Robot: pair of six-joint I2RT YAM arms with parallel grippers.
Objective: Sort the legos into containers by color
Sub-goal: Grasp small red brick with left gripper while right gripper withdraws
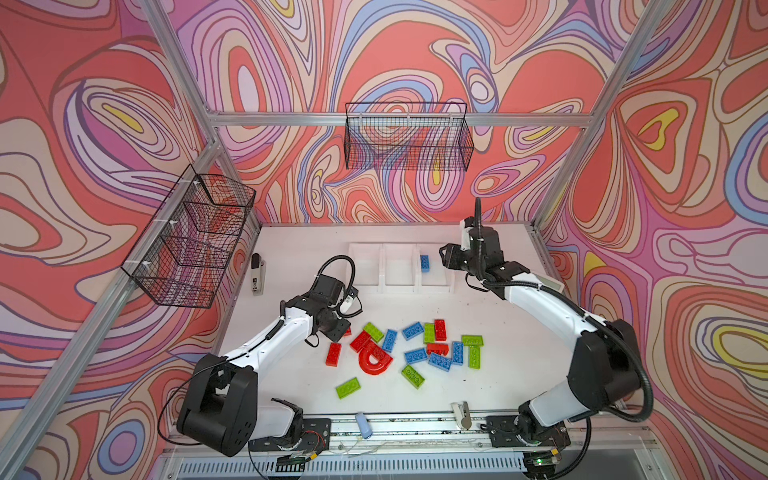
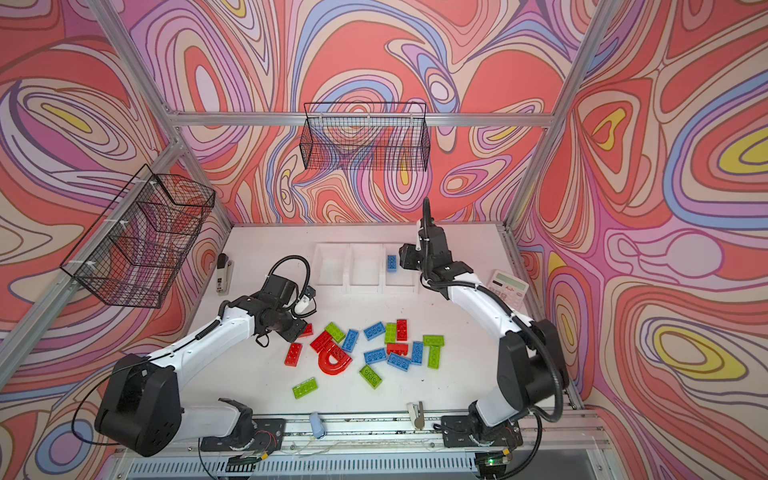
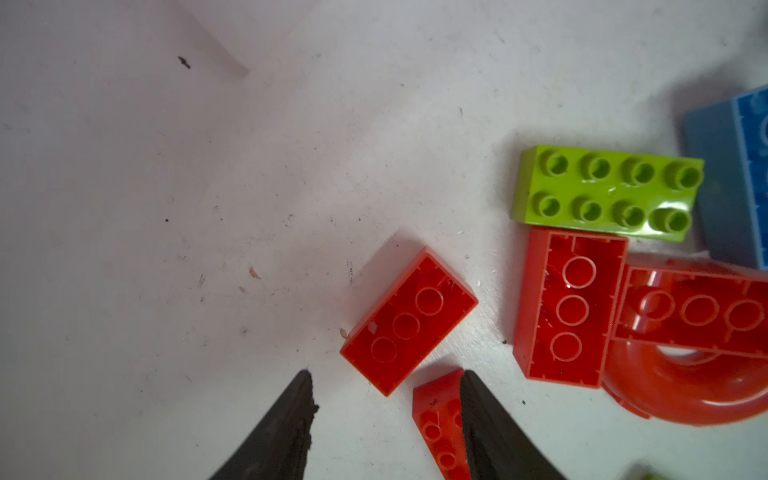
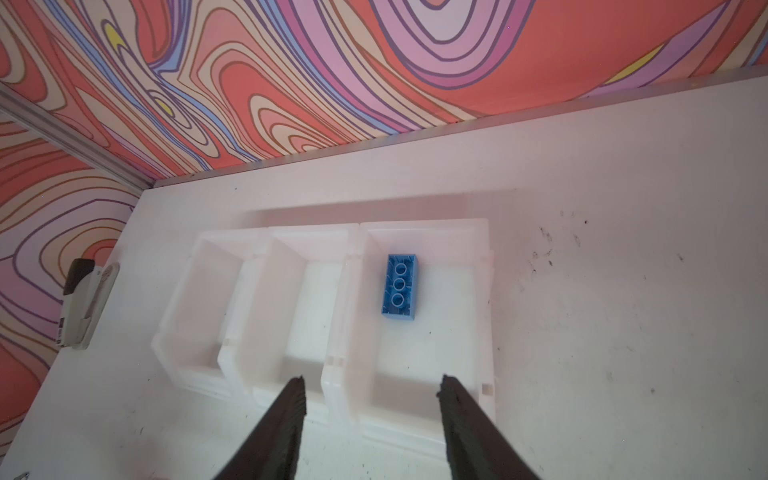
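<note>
The right end effector (image 4: pixel 372 386) hangs spread and empty over the near rim of the containers (image 4: pixel 484 291). One blue lego (image 4: pixel 398 286) lies studs down in the rightmost bin, and the right arm (image 1: pixel 540 299) reaches far forward. The left end effector (image 3: pixel 386 401) is also spread, low over the surface (image 3: pixel 208 208), with a red lego (image 3: pixel 436 424) against one finger. The other legos (image 1: pixel 415 353) lie scattered just beside it.

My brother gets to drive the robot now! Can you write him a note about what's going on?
Left gripper: open, close over the table, a small red brick beside one finger, not gripped.
Right gripper: open, empty, above the white bins.
Done: one blue brick lies in the end bin nearest the right arm; the other two are empty.
Left to do: the loose bricks, red, green and blue, and the red arch on the table.
</note>
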